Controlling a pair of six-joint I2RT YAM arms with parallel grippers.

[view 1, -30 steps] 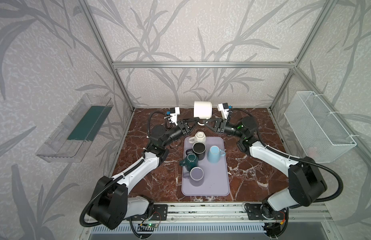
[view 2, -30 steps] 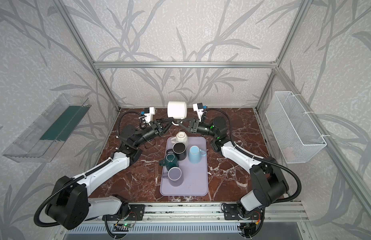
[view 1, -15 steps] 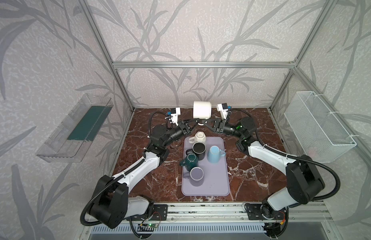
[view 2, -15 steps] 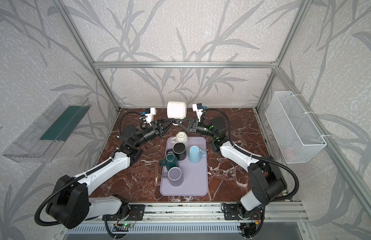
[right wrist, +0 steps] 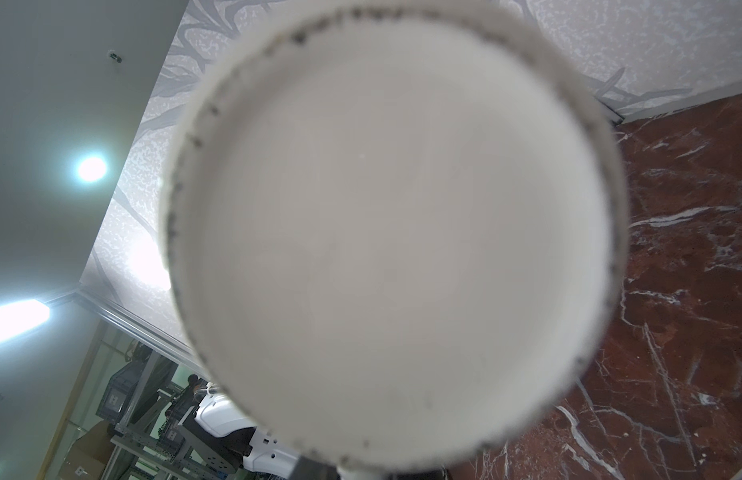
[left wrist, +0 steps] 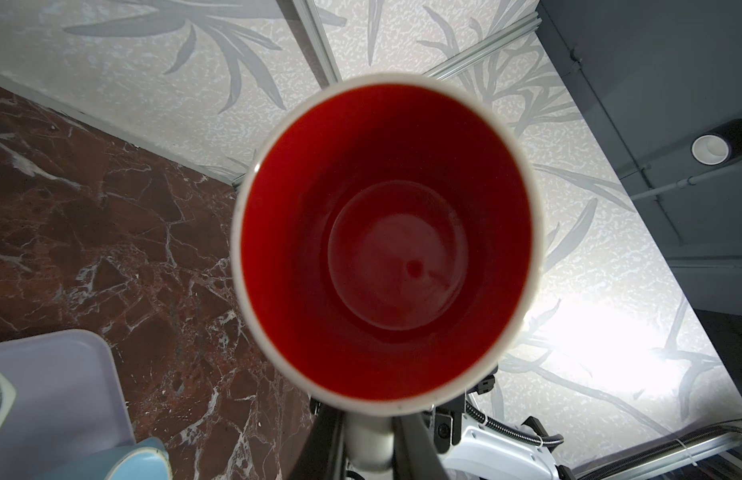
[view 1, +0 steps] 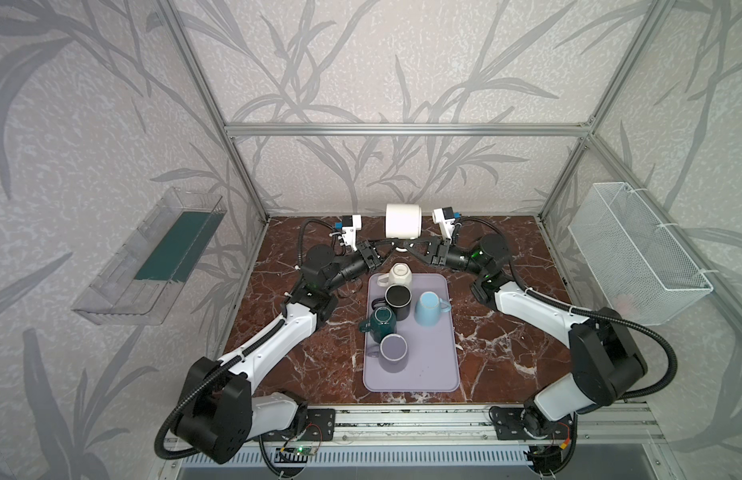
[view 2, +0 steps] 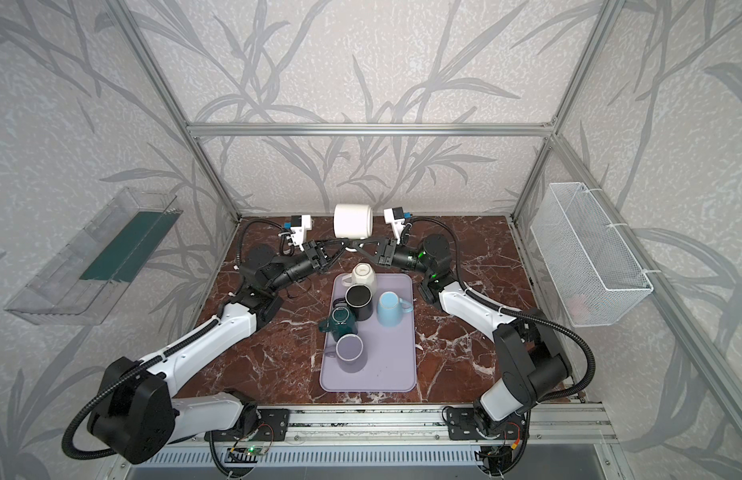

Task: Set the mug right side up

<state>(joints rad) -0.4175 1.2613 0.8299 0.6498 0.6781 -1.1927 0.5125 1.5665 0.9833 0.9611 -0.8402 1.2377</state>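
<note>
A white mug point(view 1: 403, 220) point(view 2: 353, 219) with a red inside hangs on its side in the air above the back of the table. Its mouth faces the left wrist camera as a red hollow point(left wrist: 386, 237); its white base point(right wrist: 394, 232) fills the right wrist view. The handle point(view 1: 399, 248) points down. My left gripper point(view 1: 391, 243) point(view 2: 343, 242) point(left wrist: 369, 432) is shut on the handle, one dark finger point(left wrist: 324, 444) on each side. My right gripper point(view 1: 407, 245) point(view 2: 362, 246) point(right wrist: 357, 473) meets it from the opposite side, shut on the same handle.
A lilac tray point(view 1: 427, 365) lies mid-table with several mugs: cream point(view 1: 398, 276), black point(view 1: 397, 297), light blue point(view 1: 429, 307), teal point(view 1: 382, 320) and lilac point(view 1: 392, 349). A wire basket point(view 1: 635, 253) hangs on the right wall, a clear bin point(view 1: 153, 257) on the left.
My left gripper's jaws have closed onto the mug's handle. The mug and the right gripper have stayed where they were.
</note>
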